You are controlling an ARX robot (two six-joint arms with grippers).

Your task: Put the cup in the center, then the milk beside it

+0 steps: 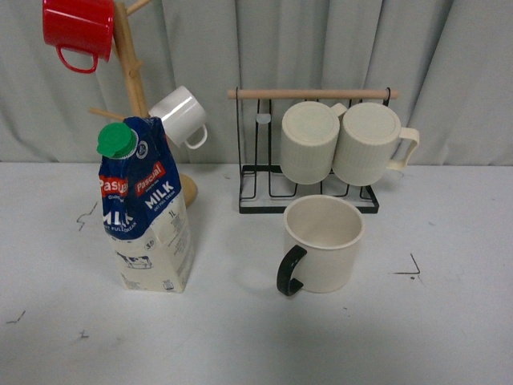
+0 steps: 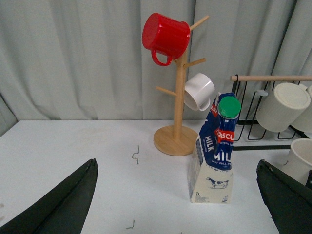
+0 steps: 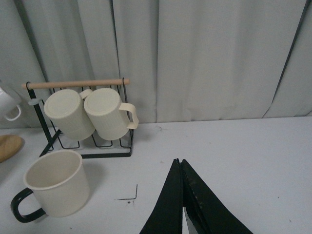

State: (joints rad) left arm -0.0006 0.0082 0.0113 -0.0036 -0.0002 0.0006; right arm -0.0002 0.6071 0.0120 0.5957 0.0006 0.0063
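Observation:
The cup [image 1: 324, 243], a large cream mug with a black handle, stands upright on the white table in front of the black rack. It also shows in the right wrist view [image 3: 57, 183]. The milk [image 1: 147, 210], a blue and white carton with a green cap, stands upright to the cup's left; it also shows in the left wrist view [image 2: 215, 153]. My left gripper [image 2: 178, 204] is open and empty, its fingers wide apart, short of the milk. My right gripper [image 3: 179, 163] is shut and empty, to the right of the cup. Neither arm shows in the front view.
A wooden mug tree [image 1: 132, 72] behind the milk carries a red mug [image 1: 78, 30] and a small white mug [image 1: 182, 115]. A black wire rack [image 1: 309, 192] with a wooden bar holds two ribbed cream mugs [image 1: 309, 141]. A grey curtain hangs behind.

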